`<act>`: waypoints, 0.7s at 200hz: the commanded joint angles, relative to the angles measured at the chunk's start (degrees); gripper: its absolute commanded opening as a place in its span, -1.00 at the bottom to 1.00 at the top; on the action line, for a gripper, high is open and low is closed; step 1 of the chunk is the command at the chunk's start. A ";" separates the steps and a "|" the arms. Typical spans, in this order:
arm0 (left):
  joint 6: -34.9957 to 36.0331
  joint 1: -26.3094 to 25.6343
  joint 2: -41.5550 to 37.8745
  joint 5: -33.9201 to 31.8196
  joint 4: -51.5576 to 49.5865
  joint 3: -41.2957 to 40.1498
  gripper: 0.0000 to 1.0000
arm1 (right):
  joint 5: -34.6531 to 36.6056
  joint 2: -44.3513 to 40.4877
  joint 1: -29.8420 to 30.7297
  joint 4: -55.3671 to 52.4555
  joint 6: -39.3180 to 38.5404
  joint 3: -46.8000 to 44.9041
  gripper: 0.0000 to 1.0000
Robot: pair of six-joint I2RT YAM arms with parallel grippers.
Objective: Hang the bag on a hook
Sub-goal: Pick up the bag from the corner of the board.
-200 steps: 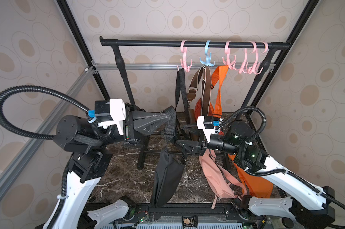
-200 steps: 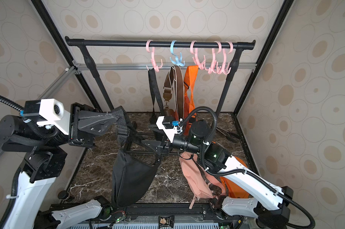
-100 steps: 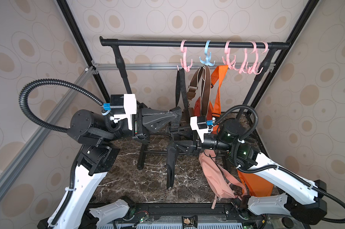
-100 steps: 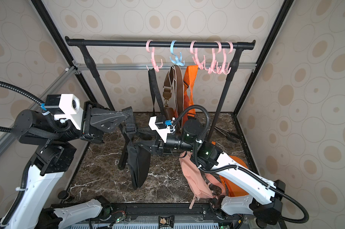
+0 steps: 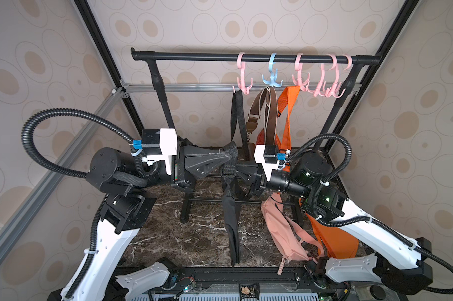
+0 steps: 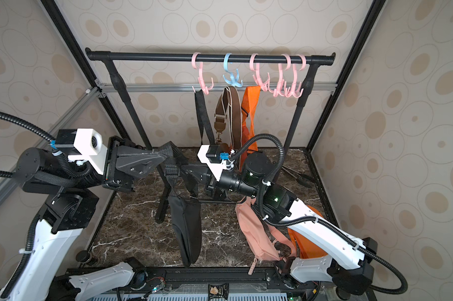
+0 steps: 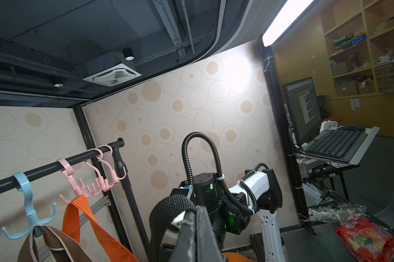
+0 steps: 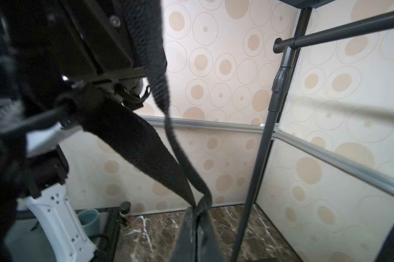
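Black webbing strap (image 5: 229, 170) of the black fabric bag (image 5: 232, 229): your right gripper (image 5: 238, 174) just closed on it beside the clamping left gripper (image 5: 228, 157), so lifting toward a pink plastic hook (image 5: 243, 78) can start.

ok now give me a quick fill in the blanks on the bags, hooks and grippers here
1. The left gripper and the right gripper are both ____ on the strap of the black bag.
2. One hook on the rail is not pink but ____.
3. That hook carries the ____ strap.
4. The orange strap hangs on the neighbouring hook, which is ____.

Missing words: shut; blue; brown; pink.
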 commanded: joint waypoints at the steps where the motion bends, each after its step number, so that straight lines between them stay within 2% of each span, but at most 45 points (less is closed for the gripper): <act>1: 1.84 -0.32 -1.41 0.68 0.36 -0.50 -1.00 | 2.95 -0.27 0.30 0.90 -2.14 1.84 -1.00; 53: 12.68 -0.26 -5.18 -6.08 -12.11 -2.49 -1.00 | 11.85 -4.79 0.28 2.11 -5.61 1.48 -1.00; 62: 14.38 -0.34 -6.11 -8.54 -13.45 -3.59 -0.66 | 12.60 -5.19 0.28 1.07 -6.18 2.32 -1.00; 85: 18.91 -0.28 -7.72 -15.11 -17.02 -5.82 -0.03 | 12.62 -5.57 0.28 -0.90 -6.80 4.54 -1.00; 106: 22.13 -0.31 -7.95 -19.76 -18.59 -6.61 0.08 | 12.01 -4.73 0.28 -4.89 -7.84 7.99 -1.00; 116: 22.31 -0.27 -7.59 -21.26 -17.97 -6.80 0.31 | 12.23 -4.04 0.33 -6.67 -8.61 9.53 -1.00; 122: 22.23 -0.29 -6.93 -20.93 -17.82 -6.30 0.43 | 12.68 -3.67 0.30 -7.39 -9.06 10.36 -1.00; 140: 20.79 -0.28 -3.17 -16.87 -17.64 -2.83 0.50 | 13.89 -2.36 0.62 -9.47 -10.98 12.93 -1.00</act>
